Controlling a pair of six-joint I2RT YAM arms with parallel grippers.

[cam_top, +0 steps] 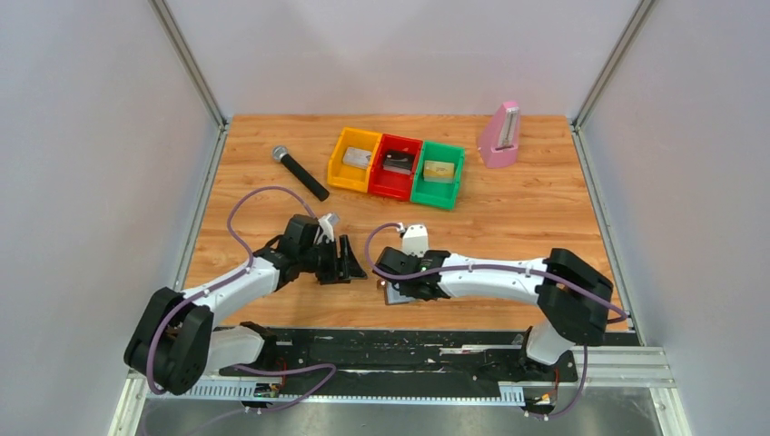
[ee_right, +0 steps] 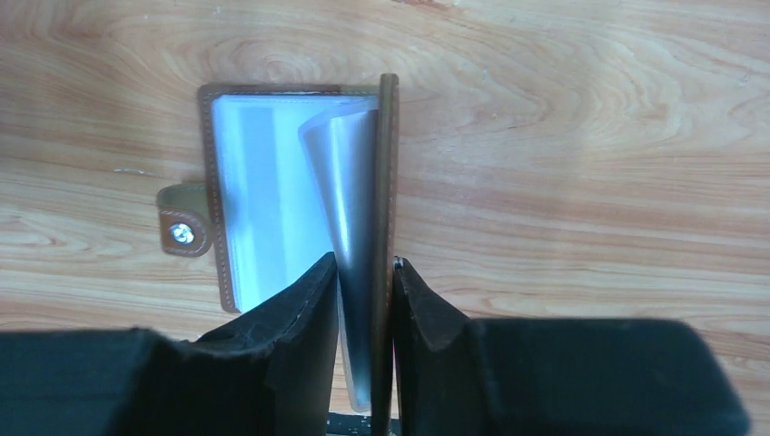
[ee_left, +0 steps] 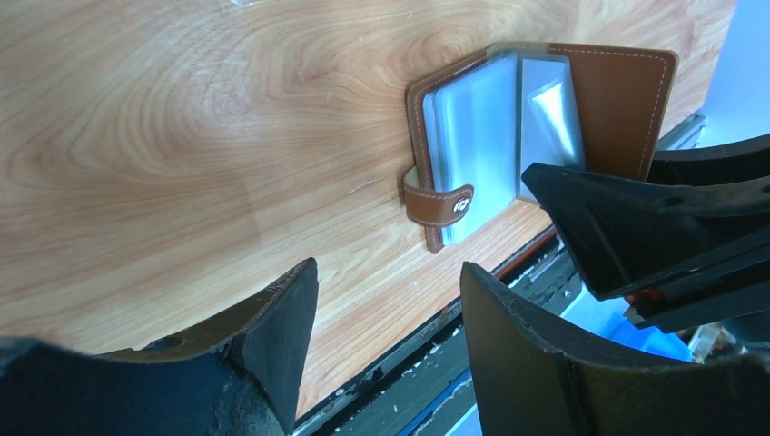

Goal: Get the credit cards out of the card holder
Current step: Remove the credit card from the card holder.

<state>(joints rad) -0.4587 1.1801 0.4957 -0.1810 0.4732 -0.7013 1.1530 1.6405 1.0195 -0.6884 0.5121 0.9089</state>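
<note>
Closest to the arm bases, near the front edge of the table [cam_top: 527, 213], the card holder [ee_right: 263, 200] lies open on the wood; its snap strap [ee_right: 184, 233] sticks out to one side. The right gripper [ee_right: 366, 289] stands directly over it and hides most of it from the top camera; its jaws are drawn narrow, pinching the raised brown cover together with a curled clear sleeve [ee_right: 350, 191] (the cover stands edge-on between the fingers); the other panel lies flat, pale silvery blue. Just beside it the left gripper [ee_left: 389, 271] hovers above the wood, jaws wide with nothing between them; in its wrist view the right arm's black fingers block one corner of the holder. Farther back on the left lies a black microphone [cam_top: 300, 173], well apart from both arms; to the right of it three bins touch in a row, the yellow bin [cam_top: 346, 183], red bin [cam_top: 390, 190] and green bin [cam_top: 434, 198], each with a flat card-like piece inside; farthest, at the back right, a pink metronome [cam_top: 501, 134] stands upright.
</note>
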